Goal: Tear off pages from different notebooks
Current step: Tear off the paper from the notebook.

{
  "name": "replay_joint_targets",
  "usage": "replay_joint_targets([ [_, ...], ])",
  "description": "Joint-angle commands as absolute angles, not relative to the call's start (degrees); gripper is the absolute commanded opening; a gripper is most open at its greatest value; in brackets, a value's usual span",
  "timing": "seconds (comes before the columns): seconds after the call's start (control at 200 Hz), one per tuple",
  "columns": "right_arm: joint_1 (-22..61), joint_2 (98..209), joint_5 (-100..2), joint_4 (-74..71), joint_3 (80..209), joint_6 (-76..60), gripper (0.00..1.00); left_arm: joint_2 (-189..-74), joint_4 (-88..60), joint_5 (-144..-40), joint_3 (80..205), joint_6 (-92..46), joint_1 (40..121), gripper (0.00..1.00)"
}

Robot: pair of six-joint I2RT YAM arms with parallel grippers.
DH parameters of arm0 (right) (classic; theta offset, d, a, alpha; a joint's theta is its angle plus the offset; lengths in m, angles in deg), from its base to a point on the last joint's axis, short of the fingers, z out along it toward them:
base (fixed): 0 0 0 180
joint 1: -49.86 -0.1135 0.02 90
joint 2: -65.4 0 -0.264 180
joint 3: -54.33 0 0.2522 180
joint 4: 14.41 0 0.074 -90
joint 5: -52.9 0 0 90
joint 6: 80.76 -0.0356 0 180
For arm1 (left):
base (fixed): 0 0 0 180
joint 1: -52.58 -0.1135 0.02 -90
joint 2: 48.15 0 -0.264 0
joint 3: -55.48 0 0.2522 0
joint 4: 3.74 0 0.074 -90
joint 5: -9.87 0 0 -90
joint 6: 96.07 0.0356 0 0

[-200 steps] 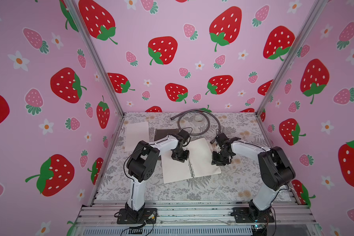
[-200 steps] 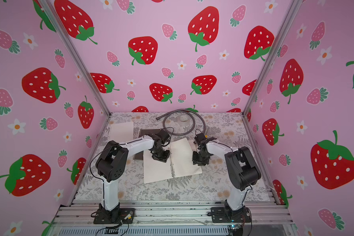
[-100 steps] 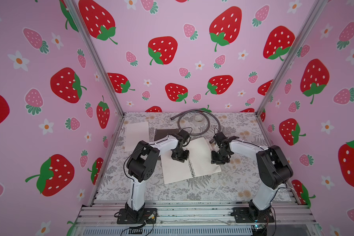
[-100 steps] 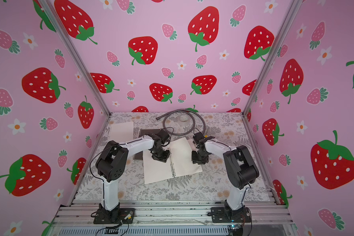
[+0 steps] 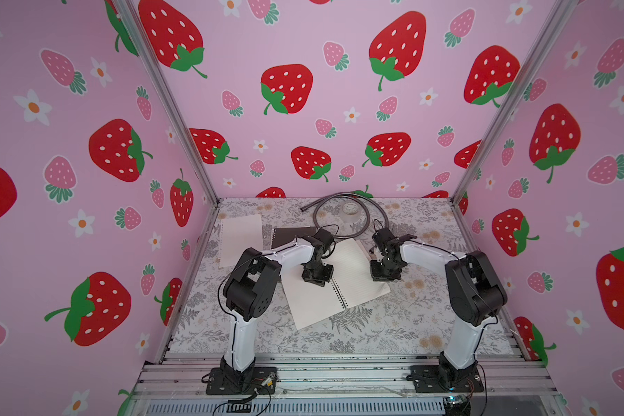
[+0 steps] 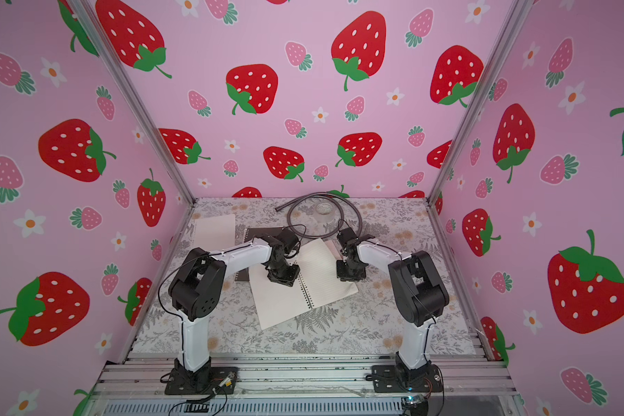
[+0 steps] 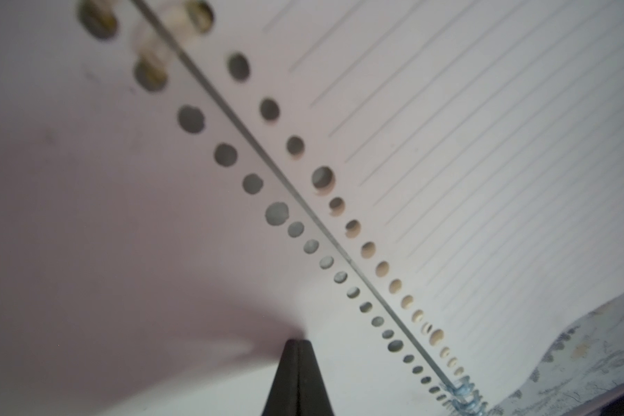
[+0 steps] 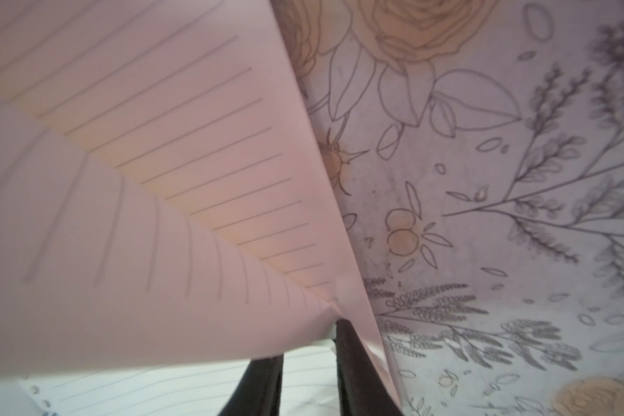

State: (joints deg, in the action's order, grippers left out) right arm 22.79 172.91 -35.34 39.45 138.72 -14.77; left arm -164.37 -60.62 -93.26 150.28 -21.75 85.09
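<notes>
Open notebook [image 5: 314, 306] lies flat mid-table [image 5: 429, 313], skewed, spiral [image 5: 335, 288] running diagonally. Both top views show it the same way.

Left pincer [image 5: 316, 279] is nose-down on the blank left leaf, just beside the spiral. In the left wrist view the left pincer [image 7: 298, 342] has its fingers pressed together with nothing between them, and the tip touches the leaf. The hole rows and the spiral's [image 7: 463, 390] wire end are just beside the tip.

Right pincer [image 5: 384, 275] sits at the outer edge of the lined right page [image 5: 353, 273], far side from the spiral. In the right wrist view the right pincer [image 8: 303, 342] has its fingers partly spread, with a clear gap between them. The top page [image 8: 141, 270] is lifted and creased there, and the crease runs down to one fingertip [image 8: 341, 324]. The other finger's tip is hidden under the raised sheet. The paper sits in the gap but is not clamped. Another lined page shows flat underneath, through the gap.

Dark notebook [image 5: 289, 234] is closed on the table behind the left forearm, which partly covers it. It sits just beside the open notebook's far corner; can't tell if they touch.

Loose page [image 5: 240, 237] lies flat at the far left of the table, near the wall, apart from both notebooks.

At the back of the table a hose [image 5: 314, 216] lies in a loop with a tape roll [image 5: 352, 210] inside it.
</notes>
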Motion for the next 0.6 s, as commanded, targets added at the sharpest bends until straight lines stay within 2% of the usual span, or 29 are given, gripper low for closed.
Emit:
replay_joint_targets([
  [0.0,22.4,176.6,-29.6,40.8,139.3,-13.9,0.23,-165.4,-62.9,-92.7,149.9,-21.8,84.9,0.00],
  [0.225,20.0,178.8,-23.7,42.1,141.6,-12.3,0.13,-165.3,-63.0,-92.7,149.9,-21.7,84.9,0.00],
  [0.595,19.6,171.6,-25.2,42.0,141.5,-13.1,0.00,-165.6,-63.2,-92.8,150.2,-21.6,84.9,0.00],
])
